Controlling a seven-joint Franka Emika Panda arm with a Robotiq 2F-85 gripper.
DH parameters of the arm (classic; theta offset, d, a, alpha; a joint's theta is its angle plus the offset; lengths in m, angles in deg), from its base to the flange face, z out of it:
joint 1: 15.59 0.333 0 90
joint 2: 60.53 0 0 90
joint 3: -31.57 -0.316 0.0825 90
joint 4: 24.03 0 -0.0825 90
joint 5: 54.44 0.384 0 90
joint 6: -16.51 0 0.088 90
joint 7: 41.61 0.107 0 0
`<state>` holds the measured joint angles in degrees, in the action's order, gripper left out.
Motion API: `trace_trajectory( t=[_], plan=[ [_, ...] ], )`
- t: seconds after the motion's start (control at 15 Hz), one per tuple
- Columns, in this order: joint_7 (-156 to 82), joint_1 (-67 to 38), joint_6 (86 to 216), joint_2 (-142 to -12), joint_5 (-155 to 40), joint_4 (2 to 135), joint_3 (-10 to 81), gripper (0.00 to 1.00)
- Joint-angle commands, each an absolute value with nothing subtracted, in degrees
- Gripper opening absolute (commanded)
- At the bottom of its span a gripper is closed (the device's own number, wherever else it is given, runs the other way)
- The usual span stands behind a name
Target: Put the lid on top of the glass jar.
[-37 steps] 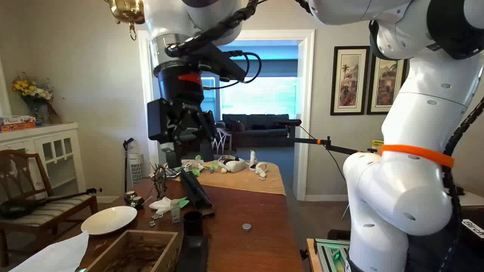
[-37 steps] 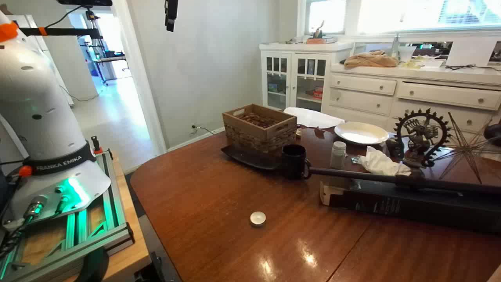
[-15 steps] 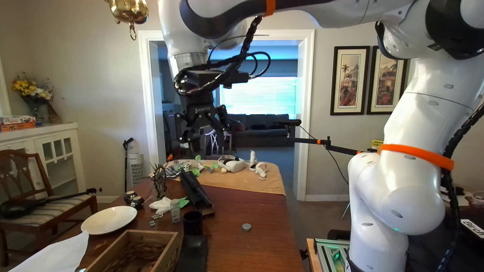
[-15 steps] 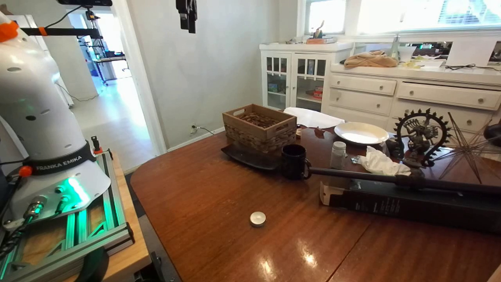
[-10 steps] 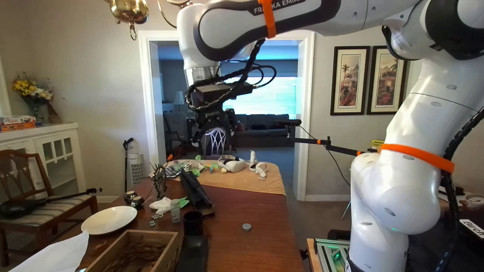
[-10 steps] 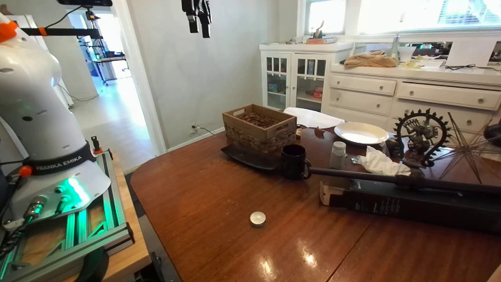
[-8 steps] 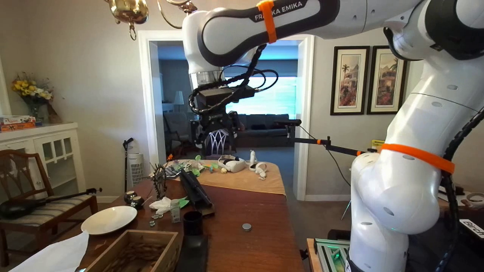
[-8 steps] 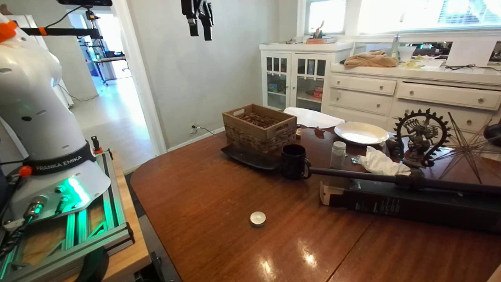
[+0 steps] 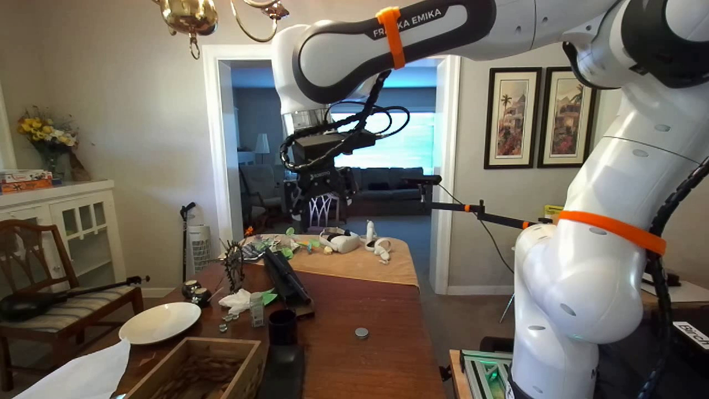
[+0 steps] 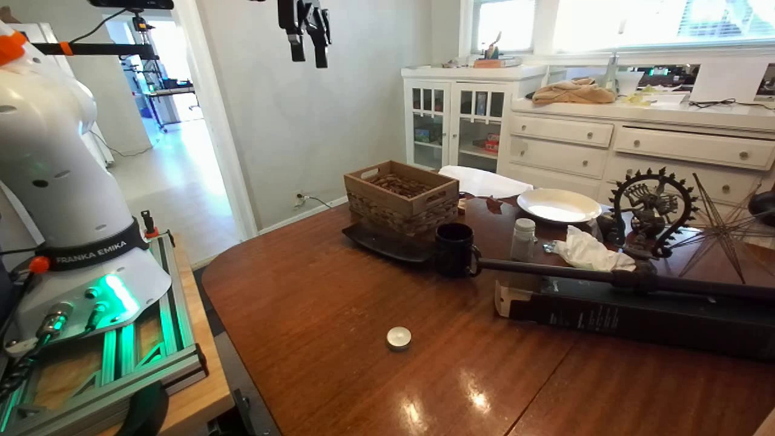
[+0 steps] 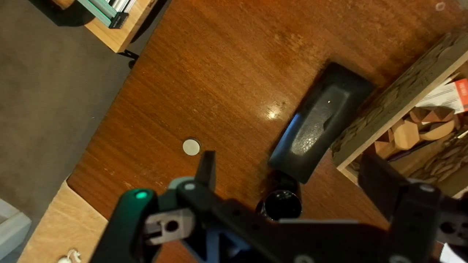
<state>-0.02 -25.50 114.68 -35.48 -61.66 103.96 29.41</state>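
Hanging high, spread wide and holding nothing, the gripper has the lid well below it, flat on the table, left of both fingertips in the wrist view

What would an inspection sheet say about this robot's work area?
Surface: glossy reddish-brown wooden table, reflecting light.
Job's things: small, round, pale-grey lid lies flat on the table; clear glass jar stands upright, apart from it.
Clutter: black mug, rectangular wooden box, round white plate.
Hand: black, two-fingered hand hangs open above the table, gripping nothing.
Cables: black cables run along the white arm.
Surroundings: white wooden cabinet, brass hanging lamp.
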Motion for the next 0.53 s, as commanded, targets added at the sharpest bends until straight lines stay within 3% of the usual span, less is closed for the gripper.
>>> trace_trajectory(
  t=[0.0,0.47],
  plan=[
    [3.5,-26.0,111.3,-37.5,-61.6,103.3,29.4,1.0],
    [13.5,-26.2,109.9,-42.3,-61.6,103.5,30.6,1.0]
  ],
)
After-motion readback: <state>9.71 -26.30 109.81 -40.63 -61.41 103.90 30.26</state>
